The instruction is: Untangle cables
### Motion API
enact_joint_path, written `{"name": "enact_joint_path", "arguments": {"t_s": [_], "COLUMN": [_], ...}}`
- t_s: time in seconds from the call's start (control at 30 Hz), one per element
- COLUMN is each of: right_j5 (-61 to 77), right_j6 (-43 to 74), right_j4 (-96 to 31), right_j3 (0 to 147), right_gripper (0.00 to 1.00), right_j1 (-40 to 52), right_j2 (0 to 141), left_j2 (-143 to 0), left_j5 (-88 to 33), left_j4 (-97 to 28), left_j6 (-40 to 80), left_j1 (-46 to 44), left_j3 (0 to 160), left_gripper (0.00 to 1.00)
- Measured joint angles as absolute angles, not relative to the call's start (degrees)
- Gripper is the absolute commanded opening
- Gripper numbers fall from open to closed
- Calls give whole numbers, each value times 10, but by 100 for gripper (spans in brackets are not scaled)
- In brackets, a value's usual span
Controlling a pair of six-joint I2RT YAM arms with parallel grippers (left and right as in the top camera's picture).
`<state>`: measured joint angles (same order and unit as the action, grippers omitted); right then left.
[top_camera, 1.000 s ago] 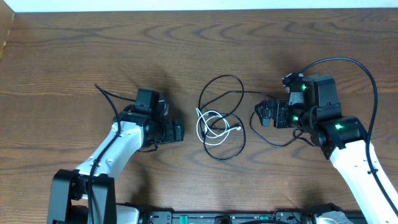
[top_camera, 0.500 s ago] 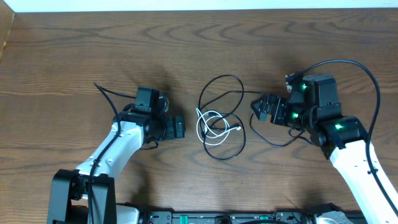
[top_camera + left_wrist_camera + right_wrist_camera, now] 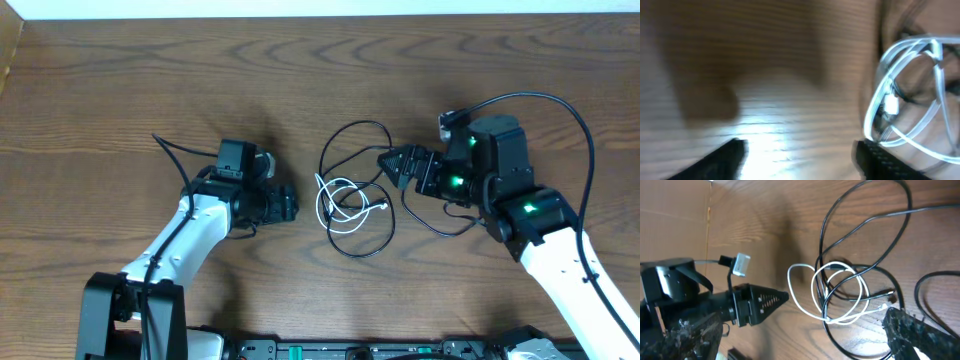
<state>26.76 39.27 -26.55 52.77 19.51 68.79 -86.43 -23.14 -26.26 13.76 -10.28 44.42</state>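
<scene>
**Cables at table centre, flanked by both arms.** The cables [image 3: 350, 205] are seen as one knot on the wooden table [image 3: 300, 60], between the two grippers. A white cable [image 3: 321, 208] is coiled in small loops, and a black cable [image 3: 362, 123] is threaded through them and thrown out in a wide loop toward the far edge.

*Hazards, as judged.* On the left, two strands could be pinched together if the jaws were closed over the overlapping white coils, and the knot would then be dragged whole rather than loosened. In the middle, the crossing could be drawn tighter if both ends were pulled apart at once. On the right, the black loop could be snagged by the pointed finger if it were driven in low.

*Pose.* The left arm is bent at the elbow and laid low. The left gripper [image 3: 284, 205] is aimed rightward just short of the white coils, with its jaws parted and nothing between them. The right arm is reached in from the near right. The right gripper [image 3: 395, 163] is pointed leftward beside the black loop, with its jaws spread wide and empty.
</scene>
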Motion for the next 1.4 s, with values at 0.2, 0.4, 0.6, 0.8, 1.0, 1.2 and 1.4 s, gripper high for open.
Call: {"name": "enact_joint_path", "arguments": {"t_s": [0.2, 0.4, 0.6, 0.8, 1.0, 1.2, 1.4], "right_j5": [243, 211, 206, 203, 201, 201, 201], "right_j6": [395, 379, 365, 334, 321, 307, 301], "right_j4": [-263, -227, -182, -143, -112, -75, -70], "right_j3": [518, 507, 507, 506, 506, 507, 507], "right_gripper": [99, 99, 99, 99, 99, 98, 98], "right_j1": [262, 320, 353, 354, 363, 378, 382], "right_j2": [696, 747, 820, 909, 980, 1011, 1013], "left_j2": [-847, -845, -845, -845, -845, -845, -845], "left_j5": [-272, -284, -286, -286, -286, -286, -286], "left_j4": [-267, -281, -291, -294, -294, -296, -295], "left_j6": [149, 152, 152, 152, 152, 152, 152], "left_j1": [-103, -103, -103, -103, -103, -103, -103], "left_j3": [460, 461, 461, 461, 461, 461, 451], "left_gripper": [24, 60, 70, 72, 72, 72, 72]}}
